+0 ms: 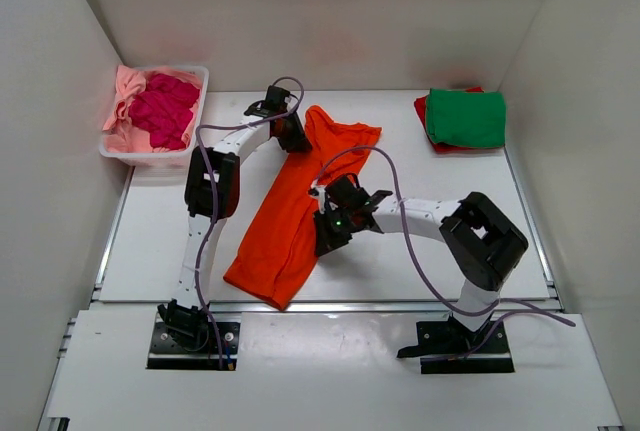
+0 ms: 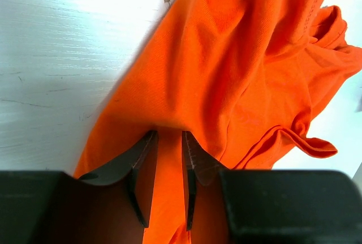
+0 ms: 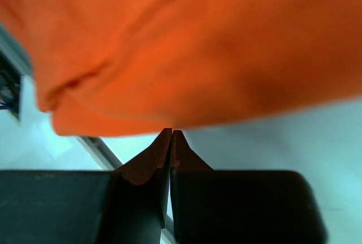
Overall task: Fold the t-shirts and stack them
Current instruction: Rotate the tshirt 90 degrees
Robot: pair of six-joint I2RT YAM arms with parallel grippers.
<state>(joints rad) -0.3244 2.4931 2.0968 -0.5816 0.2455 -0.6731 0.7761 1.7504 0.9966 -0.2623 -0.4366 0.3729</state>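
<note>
Diagonally, the orange t-shirt [image 1: 285,221] lies long and narrow; rumpled up top.

The left arm [image 1: 199,243] stretches forward so the left end effector [image 2: 169,139] rests part open on the far end of the orange t-shirt [image 1: 285,226], while the right arm [image 1: 420,214] bends leftward, the right end effector [image 3: 171,133] pressed fully closed at that shirt's right edge.

walls [image 1: 300,11]: plain white, three sides | table [image 1: 450,241]: white top, metal rails at edges | light: bright, even
</note>
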